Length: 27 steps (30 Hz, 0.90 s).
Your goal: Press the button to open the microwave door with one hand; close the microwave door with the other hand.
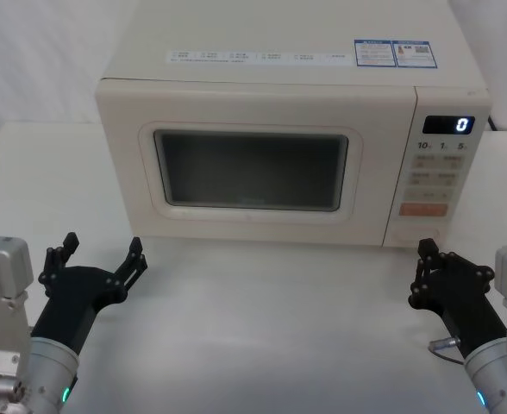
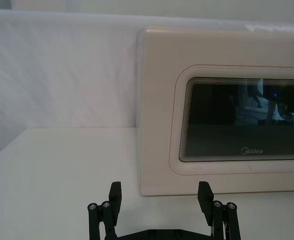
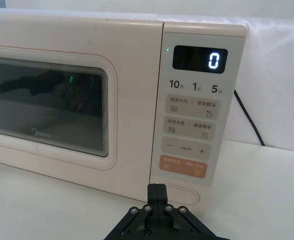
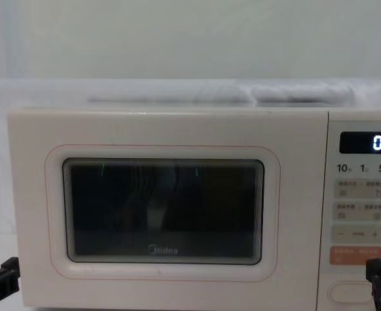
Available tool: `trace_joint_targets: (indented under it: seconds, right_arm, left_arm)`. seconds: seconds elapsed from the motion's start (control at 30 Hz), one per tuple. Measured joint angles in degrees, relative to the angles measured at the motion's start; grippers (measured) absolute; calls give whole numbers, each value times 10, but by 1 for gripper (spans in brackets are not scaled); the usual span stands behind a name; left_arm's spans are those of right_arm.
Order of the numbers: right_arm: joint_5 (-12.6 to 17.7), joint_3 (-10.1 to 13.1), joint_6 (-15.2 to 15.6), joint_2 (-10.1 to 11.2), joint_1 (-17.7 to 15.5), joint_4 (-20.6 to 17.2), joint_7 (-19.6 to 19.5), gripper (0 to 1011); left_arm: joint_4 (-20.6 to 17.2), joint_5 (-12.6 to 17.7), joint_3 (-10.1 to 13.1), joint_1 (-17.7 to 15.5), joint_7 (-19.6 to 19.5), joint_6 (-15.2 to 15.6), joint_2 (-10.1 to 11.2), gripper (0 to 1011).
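1. Light is bright, even and soft across every view; the white worktop [image 1: 262, 310] and backdrop look washed out.
2. A faint shadow lies on the worktop under the microwave's front edge in the head view.
3. The door [image 4: 164, 210] window acts as a dim mirror: green specks and blurred shapes reflect in it.
4. The display [image 3: 200, 60] digit glows with slight bloom.
5. The chest view is hazy and softly focused.
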Motion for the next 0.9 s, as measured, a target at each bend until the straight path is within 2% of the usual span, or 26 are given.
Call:
trace_joint_targets:
  seconds: [0.9]
  right_arm:
    - [0, 0, 0, 0, 0, 0, 0, 0]
  left_arm:
    - [0, 0, 0, 0, 0, 0, 0, 1001]
